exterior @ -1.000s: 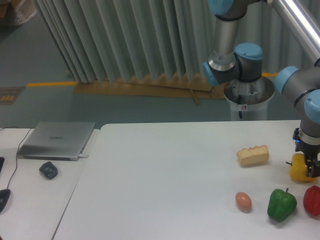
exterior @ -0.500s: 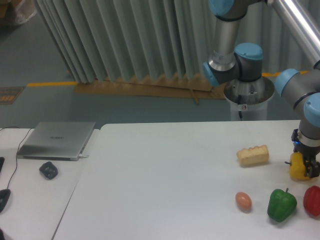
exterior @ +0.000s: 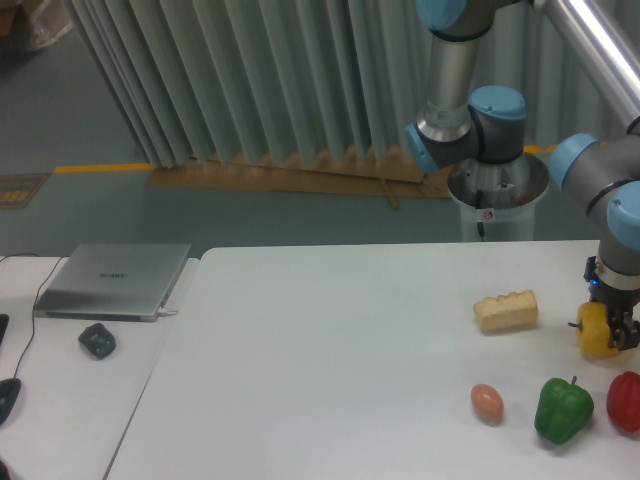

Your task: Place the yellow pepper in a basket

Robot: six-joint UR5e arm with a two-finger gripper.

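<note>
Gripper (exterior: 603, 322) fingers are closed around the yellow pepper (exterior: 597, 332), clamping it from above at the far right of the white table (exterior: 330, 370). From the base behind the table the arm rises out of the top of the picture; its last grey and blue links come down at the right edge, with the wrist pointing straight down over the pepper. Whether the pepper touches the table cannot be told from this angle.

One green pepper (exterior: 563, 408) and one red pepper (exterior: 625, 402) sit on the table just in front of the gripper, the red one cut by the picture's edge. One brown egg (exterior: 487, 402) lies left of the green pepper, and one piece of bread (exterior: 506, 310) lies left of the gripper. One closed laptop (exterior: 113, 280) and one dark small object (exterior: 97, 341) rest on the adjoining table at left.
</note>
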